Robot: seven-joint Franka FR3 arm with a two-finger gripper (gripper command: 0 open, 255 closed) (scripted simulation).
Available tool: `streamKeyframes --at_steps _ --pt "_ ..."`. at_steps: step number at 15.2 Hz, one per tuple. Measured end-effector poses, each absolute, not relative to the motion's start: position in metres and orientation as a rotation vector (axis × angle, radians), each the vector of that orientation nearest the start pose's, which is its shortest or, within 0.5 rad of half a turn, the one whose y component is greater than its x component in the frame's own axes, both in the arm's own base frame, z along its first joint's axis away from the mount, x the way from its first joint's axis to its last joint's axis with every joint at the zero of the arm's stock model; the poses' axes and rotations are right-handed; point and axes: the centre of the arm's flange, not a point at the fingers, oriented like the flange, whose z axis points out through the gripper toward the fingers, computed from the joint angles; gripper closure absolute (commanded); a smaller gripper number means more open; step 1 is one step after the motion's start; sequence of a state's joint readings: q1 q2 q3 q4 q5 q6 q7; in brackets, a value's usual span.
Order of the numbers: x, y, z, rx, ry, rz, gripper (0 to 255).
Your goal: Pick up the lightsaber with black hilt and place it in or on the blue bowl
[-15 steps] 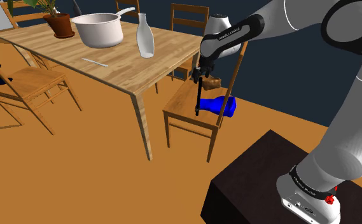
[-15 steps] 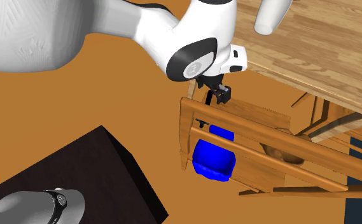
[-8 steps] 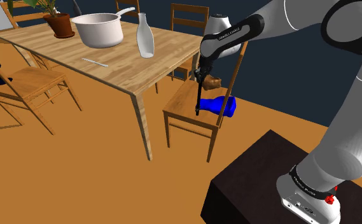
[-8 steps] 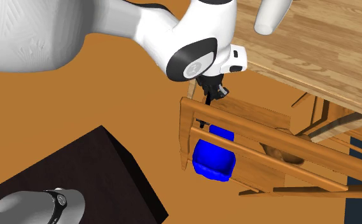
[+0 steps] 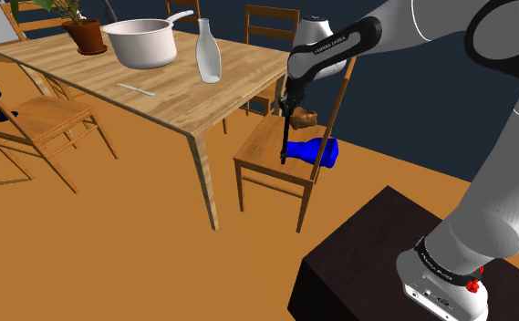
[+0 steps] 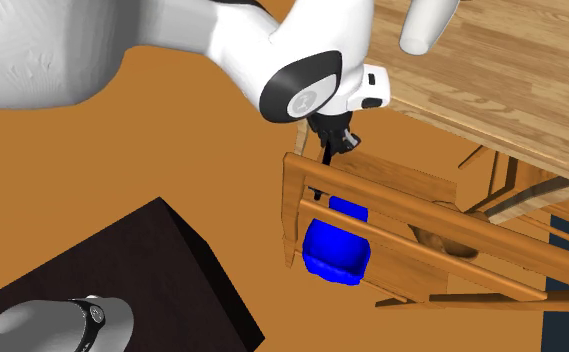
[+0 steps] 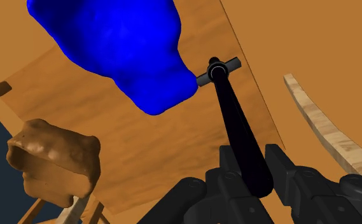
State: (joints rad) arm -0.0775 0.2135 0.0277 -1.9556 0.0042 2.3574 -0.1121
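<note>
Wooden chair (image 5: 262, 150) mid-frame in the shoulder view carries the blue bowl (image 5: 314, 151), and above its seat my end effector (image 7: 254, 160) clamps the black lightsaber (image 7: 235, 118) upright, lower end just beside the bowl.

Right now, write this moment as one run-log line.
gripper: shut on lightsaber | lightsaber: upright, beside blue bowl | blue bowl: on chair seat
</note>
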Motion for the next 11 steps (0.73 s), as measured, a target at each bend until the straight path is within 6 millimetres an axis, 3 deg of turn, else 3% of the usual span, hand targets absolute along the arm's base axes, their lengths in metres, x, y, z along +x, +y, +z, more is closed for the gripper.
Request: streamKeyframes --at_steps 11 --pt "0.618 -0.032 0.445 -3.132 -0.092 -0.297 255"
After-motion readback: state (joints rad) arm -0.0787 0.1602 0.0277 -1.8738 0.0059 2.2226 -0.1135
